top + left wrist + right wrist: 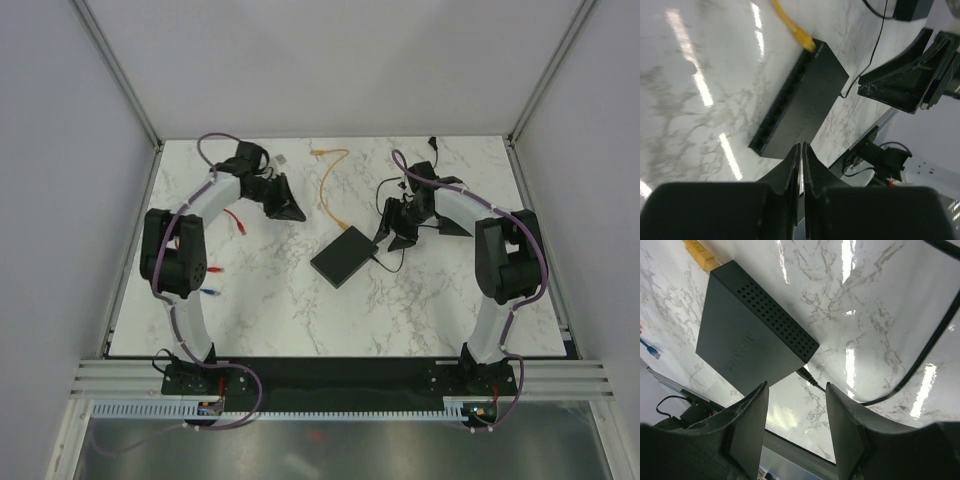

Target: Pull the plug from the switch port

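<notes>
A black network switch [343, 256] lies flat near the table's middle. A yellow cable [326, 186] runs from the back and its yellow plug [805, 40] sits in a port at the switch's far corner; the plug also shows in the right wrist view [702, 257]. A black power cable [812, 381] enters the switch's right side. My left gripper [290, 210] is shut and empty, hovering left of the switch [800, 100]. My right gripper [398, 238] is open and empty, just right of the switch [747, 335], above the power plug.
Red [240, 224] and blue [208, 293] loose connectors lie near the left arm. A black power lead [386, 200] loops around the right arm. A small grey piece [283, 158] is part of the left arm's wrist. White walls enclose the marble table [300, 310].
</notes>
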### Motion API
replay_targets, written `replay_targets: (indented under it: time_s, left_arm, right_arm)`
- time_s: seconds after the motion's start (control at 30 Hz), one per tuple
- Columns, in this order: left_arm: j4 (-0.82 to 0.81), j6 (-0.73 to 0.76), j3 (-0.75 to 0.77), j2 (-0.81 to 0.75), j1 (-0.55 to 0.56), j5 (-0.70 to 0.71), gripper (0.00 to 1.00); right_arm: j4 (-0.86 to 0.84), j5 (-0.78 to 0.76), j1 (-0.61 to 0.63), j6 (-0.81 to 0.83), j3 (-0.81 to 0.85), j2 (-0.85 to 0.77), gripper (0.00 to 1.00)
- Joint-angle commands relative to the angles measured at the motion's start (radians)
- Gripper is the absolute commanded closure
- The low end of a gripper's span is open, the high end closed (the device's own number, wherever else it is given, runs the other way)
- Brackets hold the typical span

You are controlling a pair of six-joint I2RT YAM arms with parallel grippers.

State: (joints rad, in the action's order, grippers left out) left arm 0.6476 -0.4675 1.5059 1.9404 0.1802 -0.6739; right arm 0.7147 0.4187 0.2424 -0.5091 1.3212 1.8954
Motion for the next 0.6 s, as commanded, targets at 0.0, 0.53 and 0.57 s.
replay_targets:
  time_s: [0.0, 0.53, 0.57]
  left_arm:
    - [-0.054, -0.080, 0.031, 0.084, 0.105, -0.098, 0.90]
    - [-0.048, -0.080, 0.039, 0.219, 0.203, -0.078, 0.92]
    - [-0.049, -0.077, 0.019, 0.219, 0.205, -0.079, 0.92]
  right_arm:
    - [-0.086, 0.095, -0.002, -0.058, -0.017, -0.044, 0.42]
    - [-0.193, 0.132, 0.001, -0.089, -0.034, 0.059, 0.52]
    - [-0.196, 0.135, 0.001, -0.098, -0.028, 0.071, 0.53]
